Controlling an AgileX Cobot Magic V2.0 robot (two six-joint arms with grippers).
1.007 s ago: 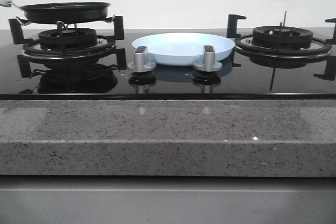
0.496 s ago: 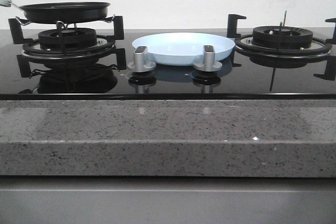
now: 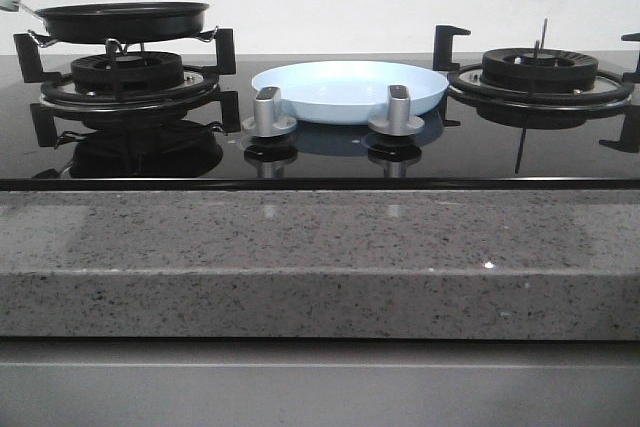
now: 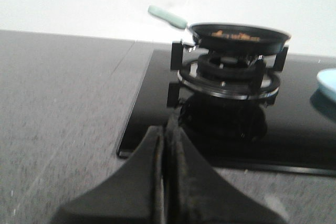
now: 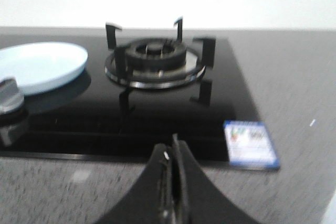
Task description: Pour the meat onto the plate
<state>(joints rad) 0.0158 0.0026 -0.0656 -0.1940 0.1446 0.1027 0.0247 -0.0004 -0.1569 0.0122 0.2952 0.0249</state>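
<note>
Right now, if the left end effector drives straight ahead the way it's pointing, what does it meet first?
Probably the near edge of the glossy black glass cooktop, then the black burner grate under the black frying pan. The left end effector is shut; depth is unclear.

Stove centre: plate (image 3: 348,90) on the cooktop (image 3: 320,152), two knobs (image 3: 269,113) at its 6 o'clock.
Plate's 9 o'clock: left burner (image 3: 128,82), frying pan (image 3: 123,21) on it, meat (image 4: 236,36) inside.
Plate's 3 o'clock: right burner (image 3: 540,75).
Cooktop's 6 o'clock: counter edge (image 3: 320,262).
</note>
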